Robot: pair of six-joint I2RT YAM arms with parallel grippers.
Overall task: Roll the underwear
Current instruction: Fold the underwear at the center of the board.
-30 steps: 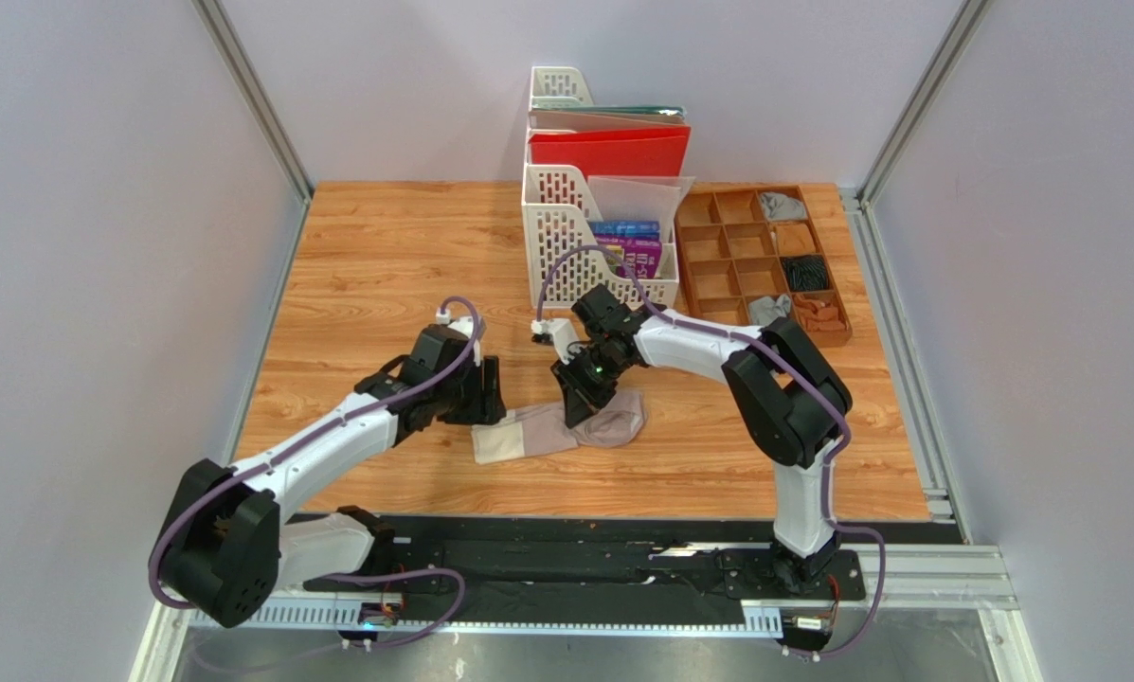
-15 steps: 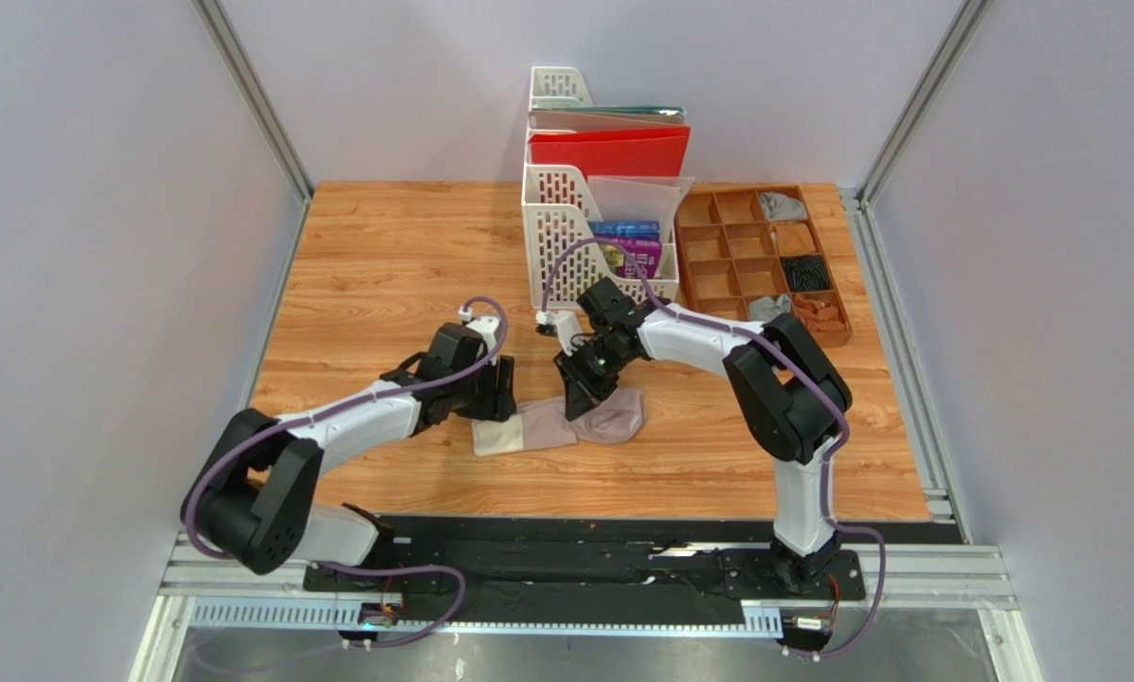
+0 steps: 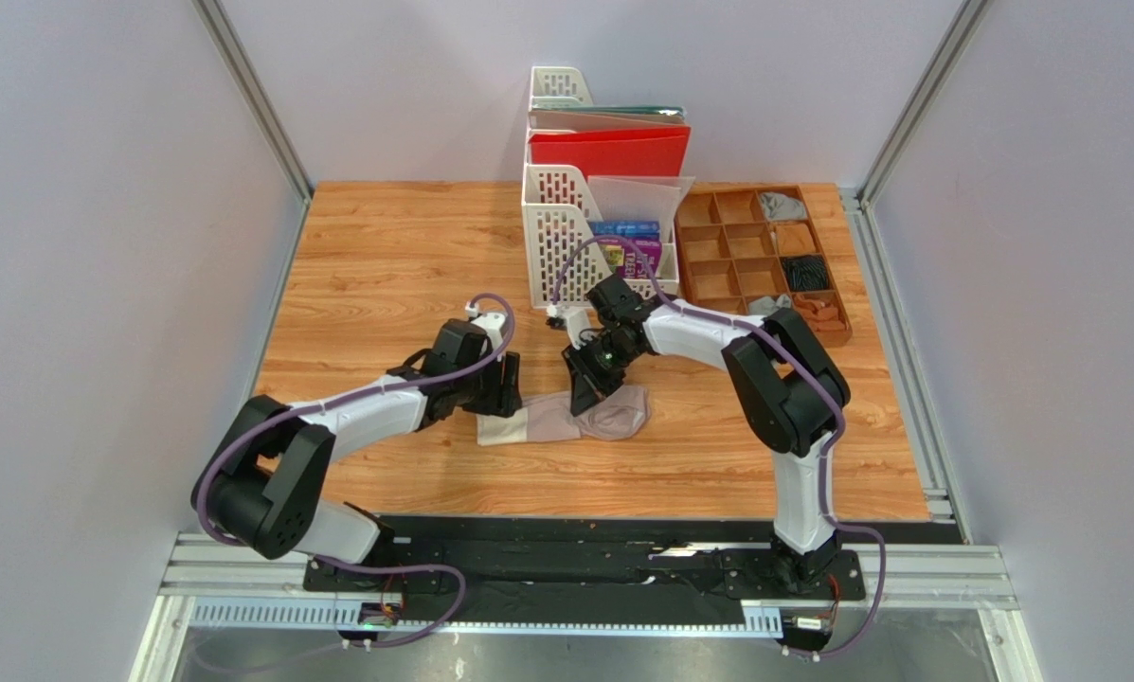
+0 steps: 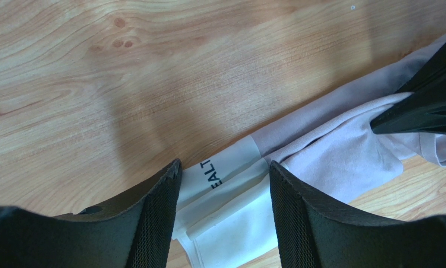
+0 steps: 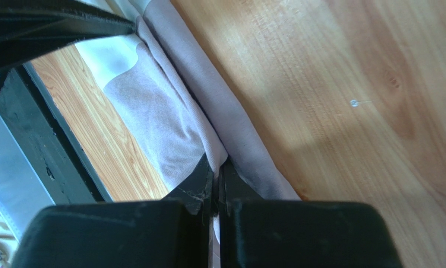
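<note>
The pale pinkish-beige underwear (image 3: 565,418) with a cream edge band (image 4: 230,184) lies folded in a long strip on the table in front of both arms. My left gripper (image 4: 225,173) is open, its fingers either side of the cream band with dark letters, just above it. My right gripper (image 5: 218,167) is shut on a fold of the pinkish cloth (image 5: 169,117) at the strip's right part (image 3: 597,394). A grey cloth (image 3: 783,206) lies in a back cell of the brown box; I cannot tell whether it is the grey underwear.
A white file rack (image 3: 575,228) with a red folder (image 3: 609,149) and purple packets stands behind the grippers. A brown compartment box (image 3: 757,256) with small cloth items sits at the back right. The black rail (image 3: 587,547) runs along the near table edge.
My left arm has reached right and forward, bringing its open gripper over the cream band. The right gripper has stayed pinched on the cloth and shifted slightly forward.
</note>
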